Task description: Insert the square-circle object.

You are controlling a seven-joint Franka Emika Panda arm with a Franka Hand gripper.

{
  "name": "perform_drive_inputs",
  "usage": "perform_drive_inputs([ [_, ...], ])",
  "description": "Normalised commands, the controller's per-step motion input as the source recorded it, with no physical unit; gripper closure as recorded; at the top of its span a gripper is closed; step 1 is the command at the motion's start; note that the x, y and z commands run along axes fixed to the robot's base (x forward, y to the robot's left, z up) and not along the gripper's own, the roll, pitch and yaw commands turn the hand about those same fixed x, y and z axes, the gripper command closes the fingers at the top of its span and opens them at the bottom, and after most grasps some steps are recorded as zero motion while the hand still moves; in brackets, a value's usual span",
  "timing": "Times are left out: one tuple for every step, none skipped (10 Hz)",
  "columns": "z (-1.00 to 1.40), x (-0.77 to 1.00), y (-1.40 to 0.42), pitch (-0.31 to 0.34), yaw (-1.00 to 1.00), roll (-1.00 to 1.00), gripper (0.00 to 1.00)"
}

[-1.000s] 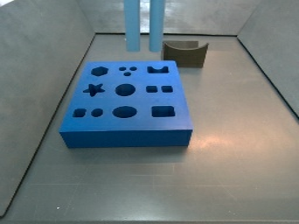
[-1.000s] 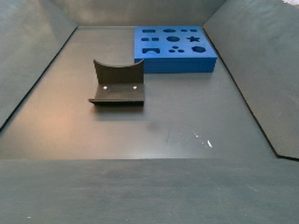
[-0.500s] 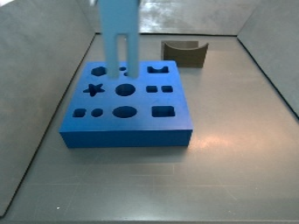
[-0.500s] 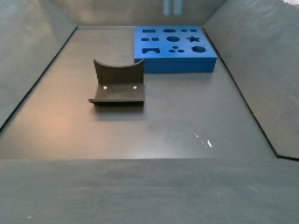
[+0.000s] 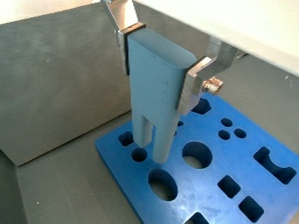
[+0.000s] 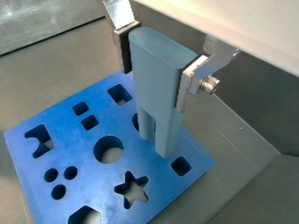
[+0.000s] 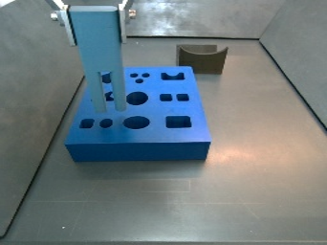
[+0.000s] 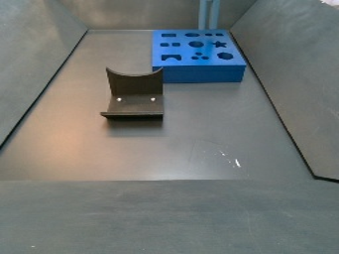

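**A:** How far along?

**B:** I'd say nothing is inserted yet. The tool (image 5: 162, 54) hangs over the blue board's (image 7: 134, 150) nine o'clock side, clenched on a pale blue forked piece (image 5: 152, 96).

**A:** And the square-circle object (image 7: 202, 57)?

**B:** It is that forked piece, held over the board's nine o'clock side. Every hole I can see is empty.

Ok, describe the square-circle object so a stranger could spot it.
Find the blue board on the grey floor; the gripper hangs over it, clamping a pale blue piece. That piece is the square-circle object: pale blue, with two prongs pointing down.
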Motion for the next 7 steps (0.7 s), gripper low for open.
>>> perform_drive_inputs([
  [-0.09,-0.03,-0.07,0.0,-0.2,0.0,1.0],
  [-0.11,-0.12,-0.09,-0.009,-0.28,0.0,1.0],
  [-0.15,-0.11,-0.13,-0.016,-0.28,0.0,1.0],
  [-0.17,-0.03,-0.14,-0.014,-0.25,0.0,1.0],
  [-0.23,-0.02,-0.12,-0.027,-0.21,-0.02,1.0],
  [-0.26,-0.05,-0.09,-0.03,-0.11,-0.02,1.0],
  [-0.3,0.0,-0.07,-0.019,0.0,0.0,1.0],
])
